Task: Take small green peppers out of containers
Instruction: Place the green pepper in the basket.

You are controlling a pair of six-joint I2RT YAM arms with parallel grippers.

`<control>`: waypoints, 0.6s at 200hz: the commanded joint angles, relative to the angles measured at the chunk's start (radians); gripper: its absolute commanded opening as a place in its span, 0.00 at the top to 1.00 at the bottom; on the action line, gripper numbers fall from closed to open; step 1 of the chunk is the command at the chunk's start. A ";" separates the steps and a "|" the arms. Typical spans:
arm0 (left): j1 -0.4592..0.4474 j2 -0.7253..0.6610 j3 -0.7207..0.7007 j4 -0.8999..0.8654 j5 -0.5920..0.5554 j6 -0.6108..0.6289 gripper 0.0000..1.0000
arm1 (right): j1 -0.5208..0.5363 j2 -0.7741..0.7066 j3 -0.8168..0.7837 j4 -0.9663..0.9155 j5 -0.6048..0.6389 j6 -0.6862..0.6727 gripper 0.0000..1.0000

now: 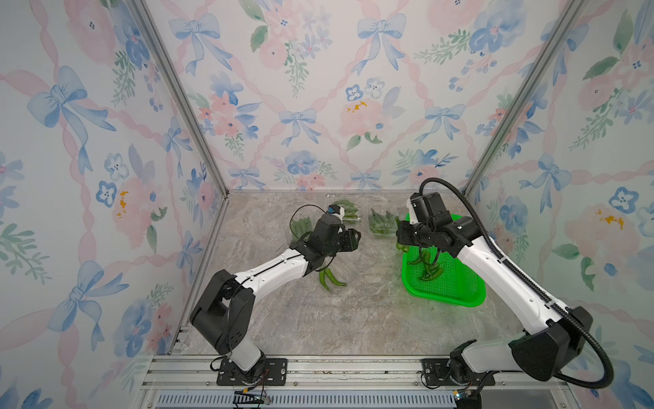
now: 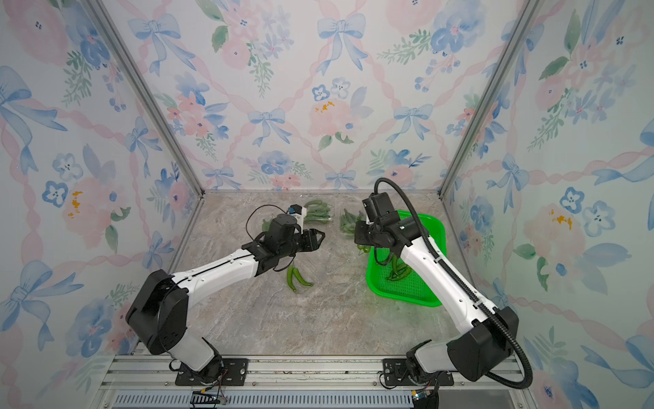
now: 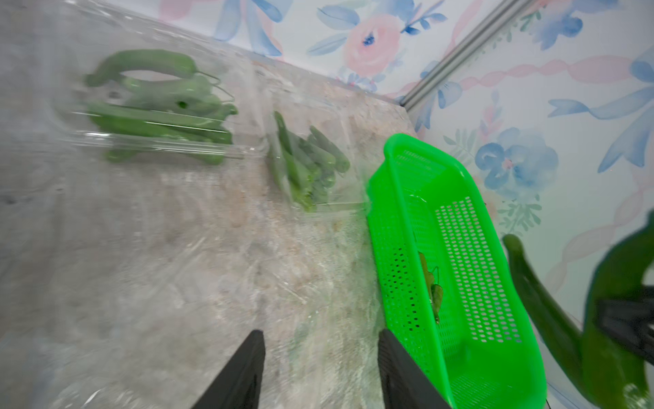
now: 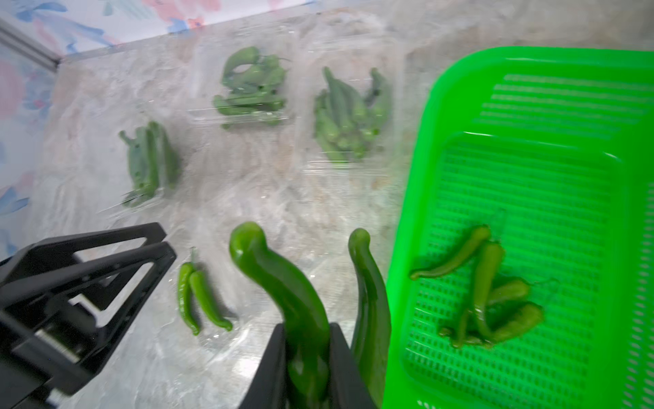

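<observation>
— Top views?
— Both show the left pincer [image 1: 355,240] above the surface [image 1: 354,318] and the right pincer [image 1: 399,240] at the basket [image 1: 446,297], its grip unclear.
— Left wrist?
— Its fingers [image 3: 244,371] stand spread. Beyond them, clear containers [image 3: 81,134] hold peppers [image 3: 159,117].
— Right wrist?
— Only here: the right pincer is holding two peppers [image 4: 283,279]. Others lie in the basket, and two lie loose on the surface.

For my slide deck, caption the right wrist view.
Right gripper holds two green peppers by the green basket, where several peppers lie.
</observation>
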 commanded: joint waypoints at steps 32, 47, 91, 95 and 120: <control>-0.126 0.254 0.205 -0.002 0.058 0.023 0.47 | -0.308 0.009 -0.156 0.033 0.001 -0.056 0.80; -0.141 0.300 0.227 -0.002 0.075 0.022 0.49 | -0.357 0.054 -0.185 0.072 0.025 -0.065 0.80; -0.154 0.280 0.193 -0.001 0.058 0.029 0.49 | -0.407 0.231 -0.159 0.111 0.102 -0.084 0.79; -0.154 0.274 0.187 -0.002 0.056 0.030 0.49 | -0.407 0.249 -0.151 0.112 0.112 -0.086 0.77; -0.153 0.237 0.156 -0.002 0.049 0.030 0.48 | -0.411 0.357 -0.107 0.102 0.111 -0.089 0.70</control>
